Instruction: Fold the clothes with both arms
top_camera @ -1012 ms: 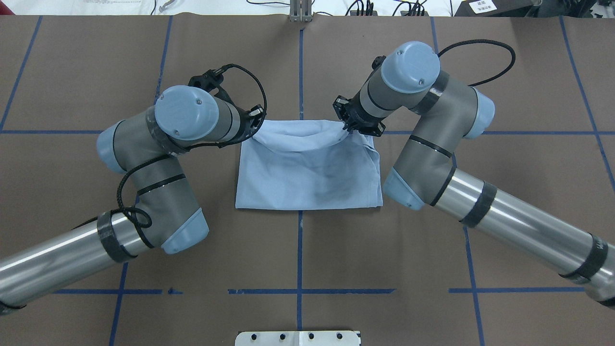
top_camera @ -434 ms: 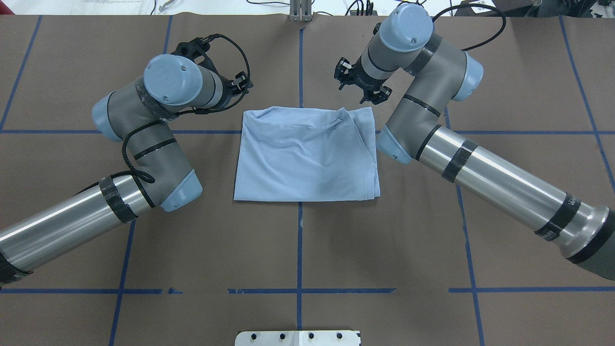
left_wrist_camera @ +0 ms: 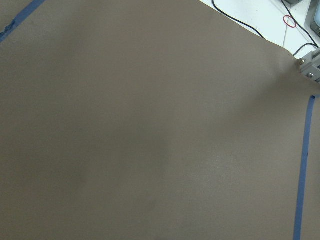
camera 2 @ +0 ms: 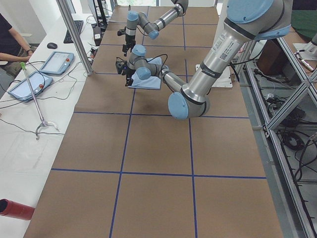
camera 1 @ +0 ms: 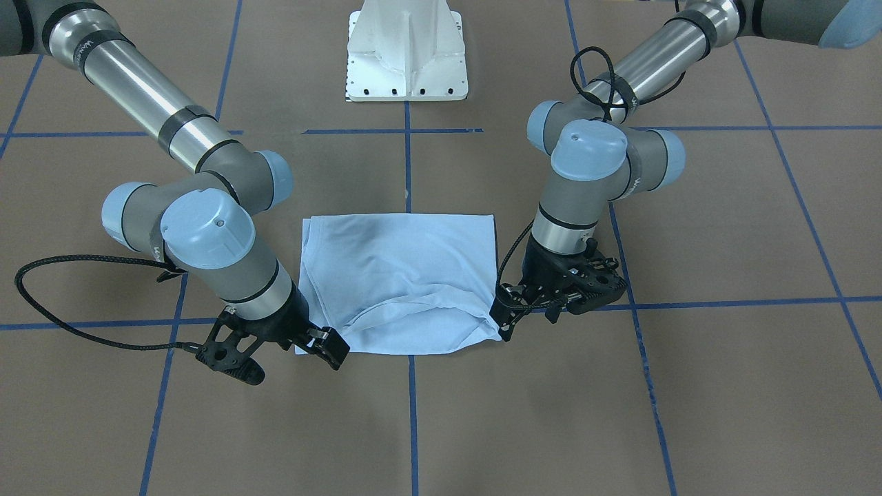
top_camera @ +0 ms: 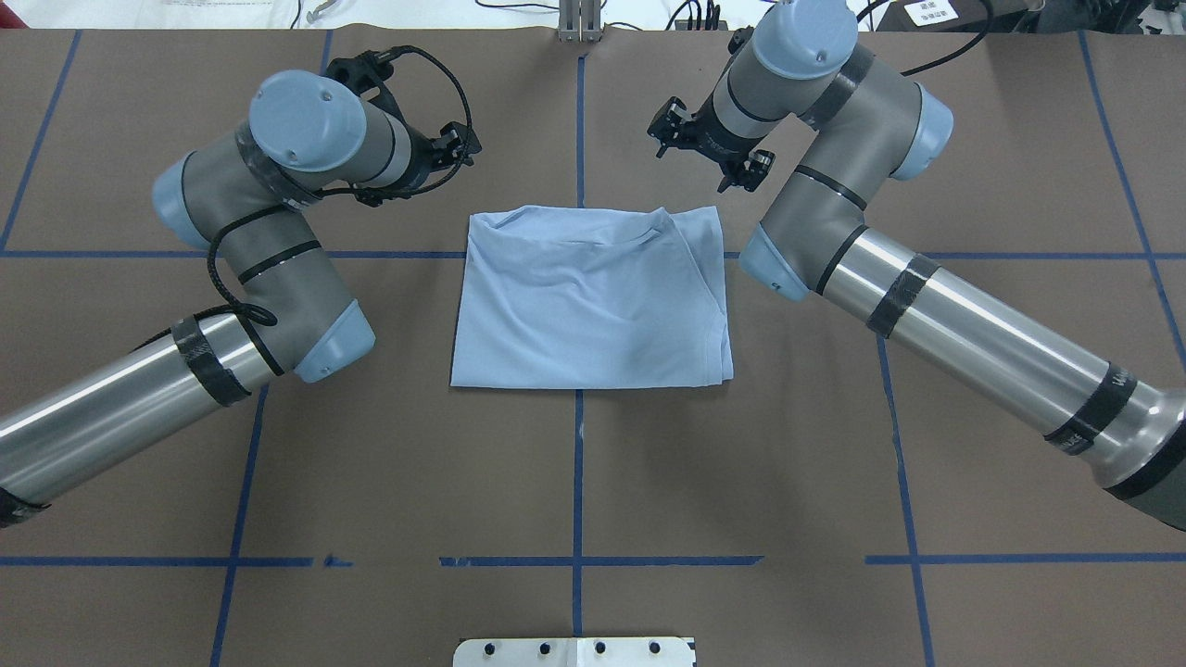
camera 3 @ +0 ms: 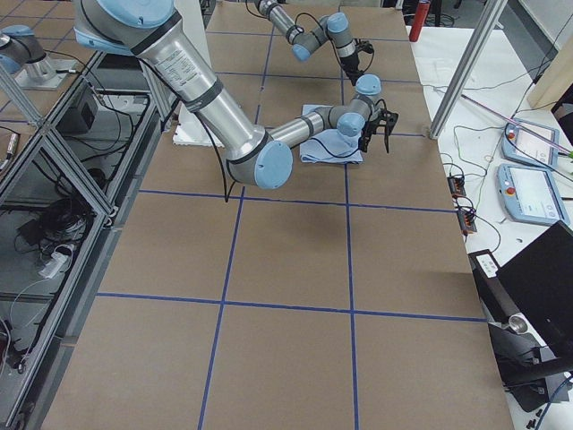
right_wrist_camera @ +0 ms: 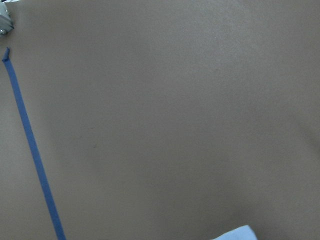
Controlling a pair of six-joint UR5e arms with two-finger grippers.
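Shirt (top_camera: 593,306) lies folded into a flat rectangle at the middle of the table (top_camera: 741,463), its collar edge on the side away from the robot, straddling the centre line of blue tape (top_camera: 577,482). Near its far left corner hangs the left gripper (camera 1: 559,297), jaws apparently spread, holding nothing. Beyond the far right corner hovers the right gripper (top_camera: 707,151), apart from the cloth, fingers wide and empty. The right wrist view catches one pale corner at its bottom edge.

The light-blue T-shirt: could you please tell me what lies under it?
The T-shirt lies on the brown table cover; blue tape lines run under it. Anything else beneath is hidden.
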